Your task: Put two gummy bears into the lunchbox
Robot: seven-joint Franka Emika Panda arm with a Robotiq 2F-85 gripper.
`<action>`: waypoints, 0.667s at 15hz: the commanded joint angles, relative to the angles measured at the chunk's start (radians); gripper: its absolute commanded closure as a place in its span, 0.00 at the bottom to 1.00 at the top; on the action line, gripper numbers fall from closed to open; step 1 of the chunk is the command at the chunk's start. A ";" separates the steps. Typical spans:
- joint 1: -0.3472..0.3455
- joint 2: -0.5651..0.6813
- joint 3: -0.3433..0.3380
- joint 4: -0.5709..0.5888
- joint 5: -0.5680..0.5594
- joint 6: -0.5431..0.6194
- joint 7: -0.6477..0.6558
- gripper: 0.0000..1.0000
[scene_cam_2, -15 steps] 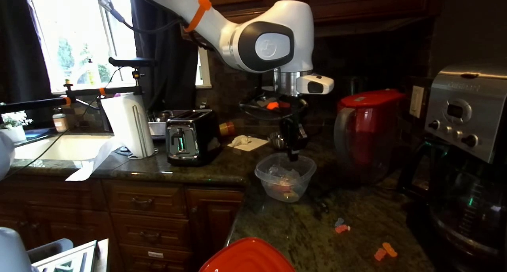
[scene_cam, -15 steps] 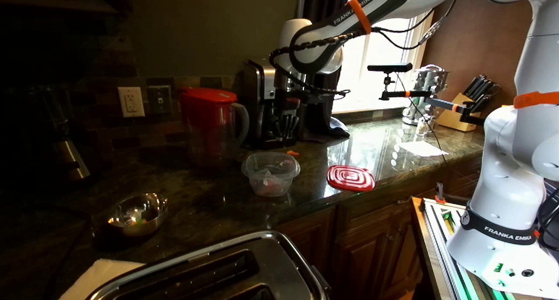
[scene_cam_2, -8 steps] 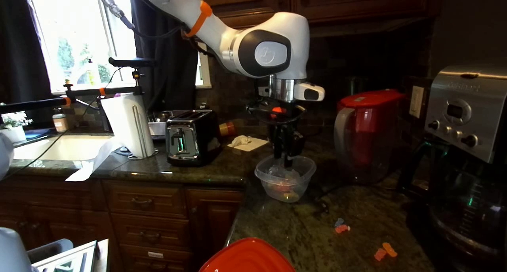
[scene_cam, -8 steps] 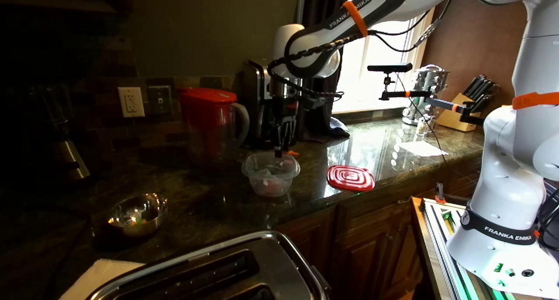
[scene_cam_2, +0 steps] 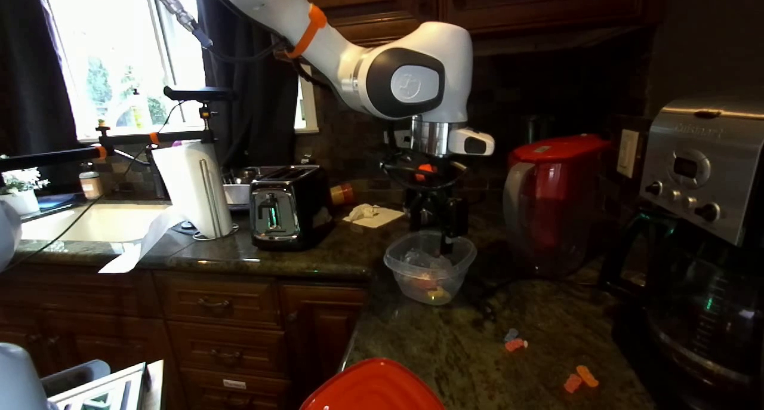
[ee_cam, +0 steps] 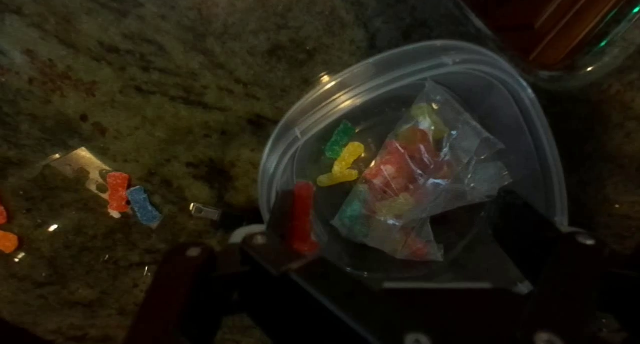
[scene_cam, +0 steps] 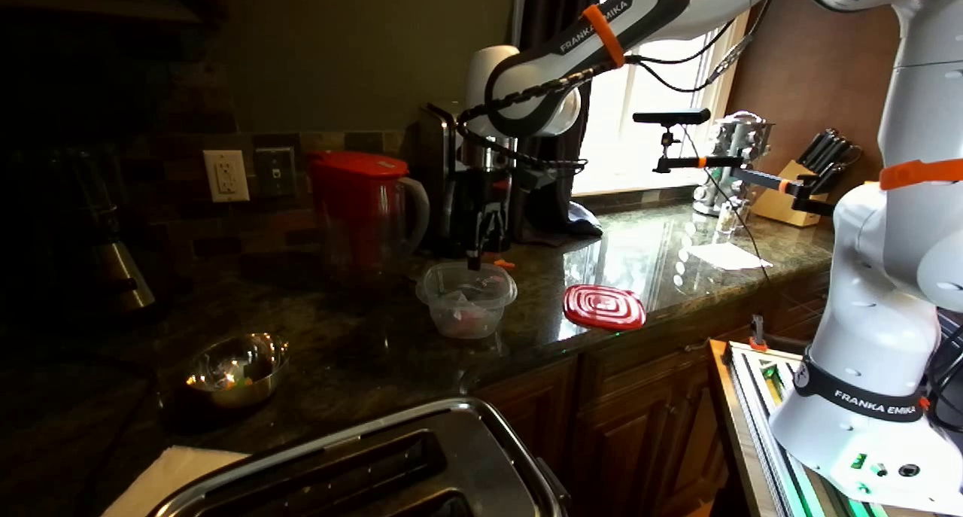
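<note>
Change: we saw the black 2-finger gripper (ee_cam: 395, 209) spread wide within 0.5 s, nothing clamped | Place: clear round-cornered plastic lunchbox (ee_cam: 450, 51) below, right of centre in the wrist view | Meaning: release probably begun; 1 red gummy bear (ee_cam: 302, 216) possibly clung to a jaw

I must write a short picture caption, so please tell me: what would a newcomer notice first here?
Probably the white robot arm, reaching across the top of both exterior views. In the wrist view, a green gummy and yellow gummies stand out inside the clear tub, below the open gripper, with a red gummy seemingly against one finger. A red lid lies on the counter nearby.
</note>
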 commanded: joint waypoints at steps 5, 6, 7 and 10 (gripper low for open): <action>-0.009 0.082 -0.004 0.079 -0.002 -0.094 0.000 0.00; -0.010 0.091 -0.004 0.086 -0.002 -0.097 0.001 0.00; -0.011 0.098 -0.003 0.092 -0.001 -0.100 0.001 0.00; -0.011 0.119 -0.004 0.107 -0.005 -0.103 0.008 0.00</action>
